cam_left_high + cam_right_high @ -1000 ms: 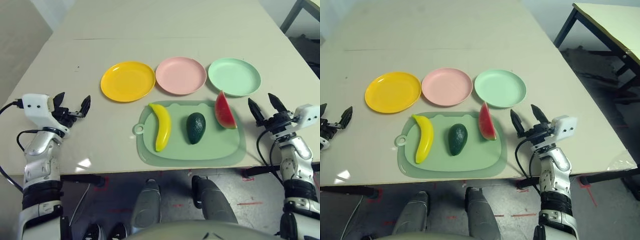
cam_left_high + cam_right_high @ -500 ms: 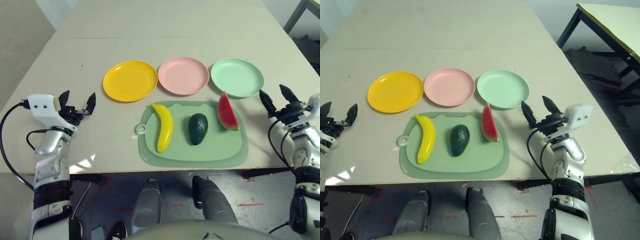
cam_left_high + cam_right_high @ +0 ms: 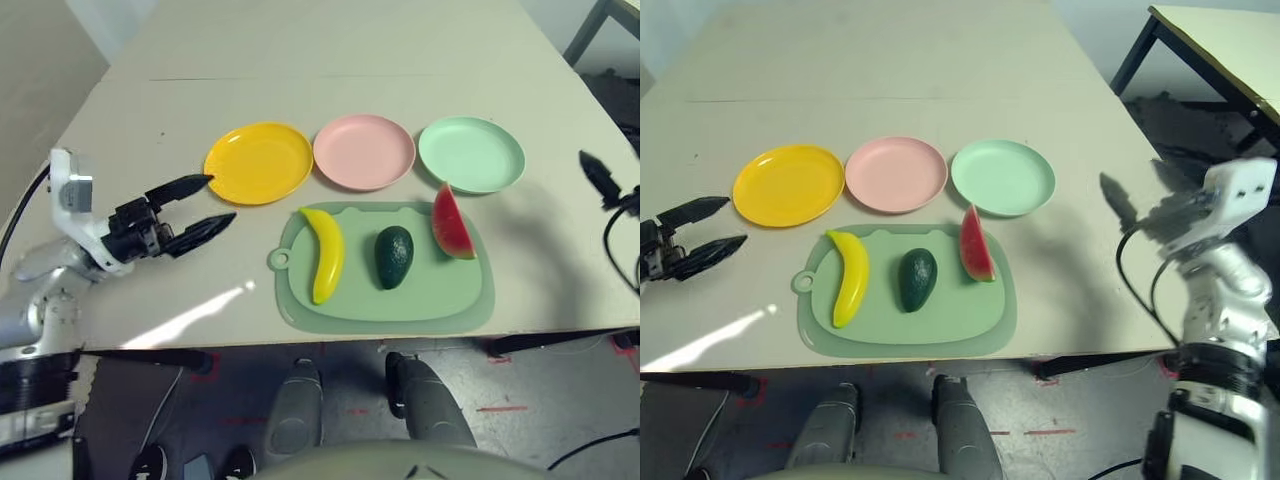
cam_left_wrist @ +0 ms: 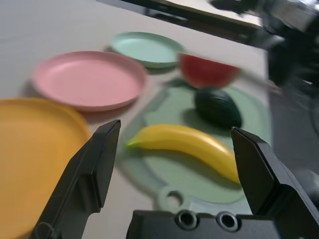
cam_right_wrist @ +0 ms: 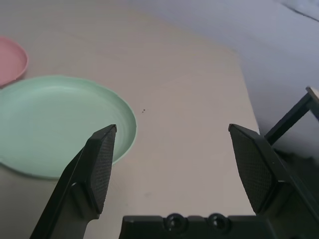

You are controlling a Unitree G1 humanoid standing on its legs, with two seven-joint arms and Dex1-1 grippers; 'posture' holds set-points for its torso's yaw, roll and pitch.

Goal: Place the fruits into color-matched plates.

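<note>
Three plates stand in a row: yellow plate [image 3: 258, 162], pink plate [image 3: 364, 151], mint green plate [image 3: 471, 154]. In front of them lie the yellow banana [image 3: 327, 254], the dark green avocado [image 3: 394, 256] and the watermelon wedge [image 3: 450, 222], side by side on a pale green mat [image 3: 440, 292]. My left gripper [image 3: 215, 200] is open, left of the mat, pointing at the banana [image 4: 189, 144]. My right gripper [image 3: 1140, 190] is open and raised, right of the mint plate [image 5: 55, 129]. Neither holds anything.
The mat's ring tab [image 3: 278, 259] sticks out toward my left gripper. The table's front edge [image 3: 380, 338] runs just below the mat. A second table [image 3: 1215, 30] stands off to the far right, past a gap.
My left gripper has turned and reached right toward the mat, fingers now level with the table. My right gripper has lifted and drawn out to the right. The fruits and plates stayed put.
</note>
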